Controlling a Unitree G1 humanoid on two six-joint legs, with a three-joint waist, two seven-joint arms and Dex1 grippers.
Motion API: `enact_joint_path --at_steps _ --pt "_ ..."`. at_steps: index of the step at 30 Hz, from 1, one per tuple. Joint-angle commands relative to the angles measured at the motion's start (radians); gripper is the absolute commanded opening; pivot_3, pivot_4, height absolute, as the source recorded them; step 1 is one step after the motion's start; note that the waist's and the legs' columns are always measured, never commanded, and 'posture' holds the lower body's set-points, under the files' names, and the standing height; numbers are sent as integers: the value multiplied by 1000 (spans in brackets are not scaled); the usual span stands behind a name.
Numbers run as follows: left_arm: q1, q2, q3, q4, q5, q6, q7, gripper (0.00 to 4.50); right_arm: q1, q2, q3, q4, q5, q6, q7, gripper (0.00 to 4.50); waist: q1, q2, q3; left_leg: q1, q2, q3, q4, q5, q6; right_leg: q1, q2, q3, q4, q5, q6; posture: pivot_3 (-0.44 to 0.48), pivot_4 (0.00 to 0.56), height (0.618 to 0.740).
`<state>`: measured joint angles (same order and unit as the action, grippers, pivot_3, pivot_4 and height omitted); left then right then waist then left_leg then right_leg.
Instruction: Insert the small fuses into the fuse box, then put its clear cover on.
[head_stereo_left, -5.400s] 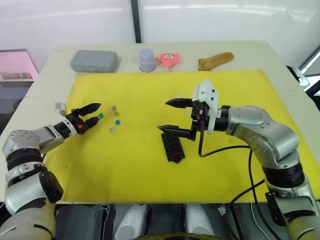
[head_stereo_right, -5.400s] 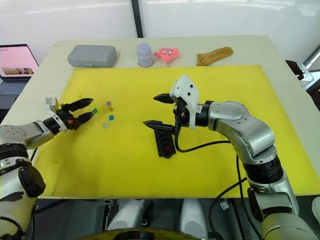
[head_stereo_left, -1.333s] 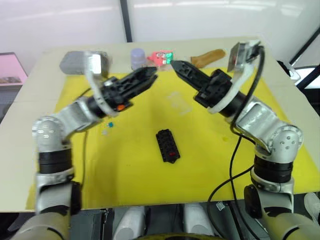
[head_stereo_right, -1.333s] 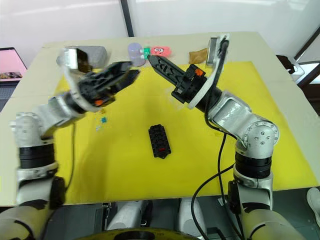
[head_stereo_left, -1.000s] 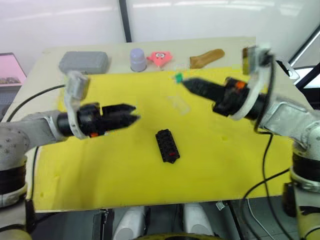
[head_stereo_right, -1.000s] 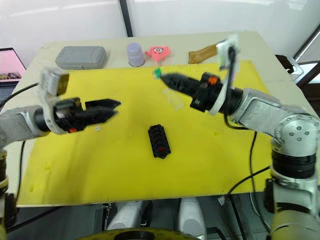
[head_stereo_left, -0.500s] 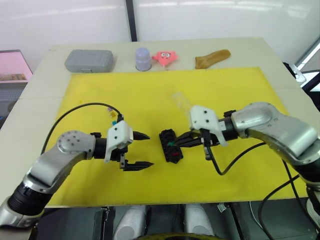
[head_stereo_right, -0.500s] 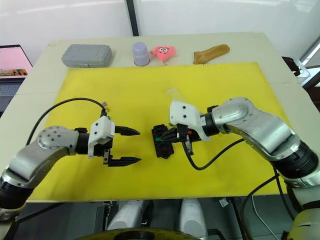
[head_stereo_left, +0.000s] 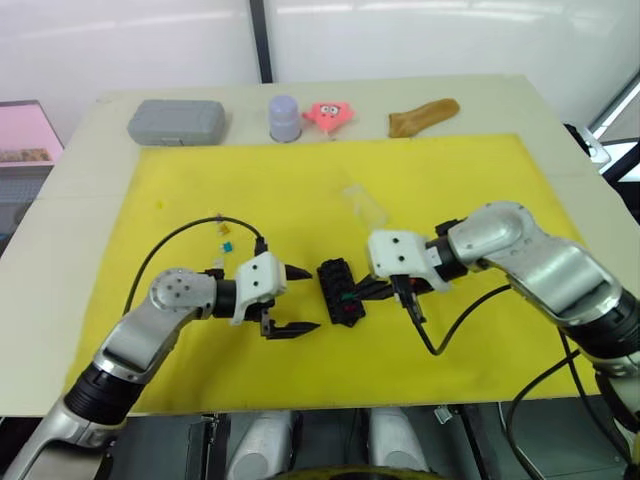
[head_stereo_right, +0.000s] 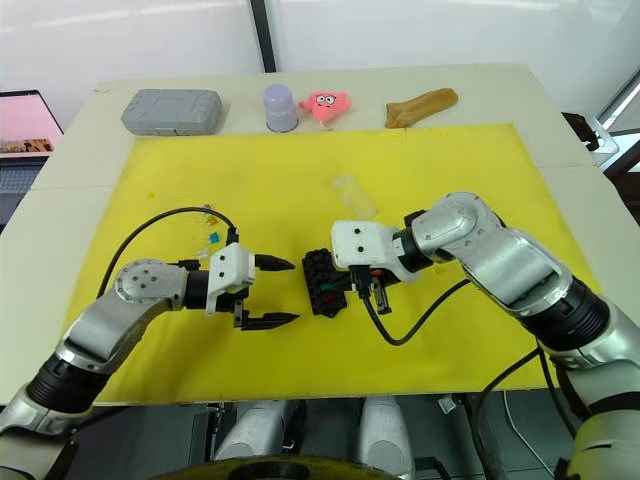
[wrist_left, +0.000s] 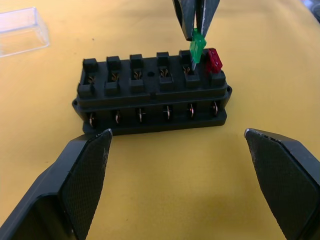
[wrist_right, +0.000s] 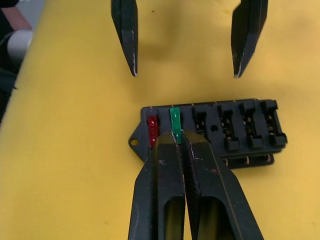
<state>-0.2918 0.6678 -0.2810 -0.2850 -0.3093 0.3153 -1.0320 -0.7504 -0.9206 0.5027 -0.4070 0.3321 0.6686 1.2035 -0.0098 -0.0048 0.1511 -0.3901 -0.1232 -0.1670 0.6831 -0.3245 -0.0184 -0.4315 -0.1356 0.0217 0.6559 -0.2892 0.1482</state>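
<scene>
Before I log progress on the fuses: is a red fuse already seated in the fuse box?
Yes: the red fuse sits in the end slot of the fuse box, beside the green fuse that the right gripper holds.

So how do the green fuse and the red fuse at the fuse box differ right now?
The green fuse is pinched by the right gripper and stands tall over its slot, its blades just entering. The red fuse is free of any gripper and sits low in the neighbouring end slot. Both stand upright at the same end of the black fuse box. The left gripper waits open beside the box, holding nothing.
</scene>
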Motion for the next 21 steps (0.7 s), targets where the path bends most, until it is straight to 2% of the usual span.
enact_joint_path --at_steps 1,21 --pt "-15 -7 0 -17 12 -28 -16 4459 -11 12 -24 -11 -30 -13 13 0 0 0 0 0 0 0 0 0 0 0 0 0 0 0 0 0 150 740" --pt "-41 -26 5 -21 16 -13 -31 4459 -6 68 -4 33 -145 -52 75 0 -2 0 0 0 0 0 0 0 0 0 0 0 0 0 0 0 150 740"
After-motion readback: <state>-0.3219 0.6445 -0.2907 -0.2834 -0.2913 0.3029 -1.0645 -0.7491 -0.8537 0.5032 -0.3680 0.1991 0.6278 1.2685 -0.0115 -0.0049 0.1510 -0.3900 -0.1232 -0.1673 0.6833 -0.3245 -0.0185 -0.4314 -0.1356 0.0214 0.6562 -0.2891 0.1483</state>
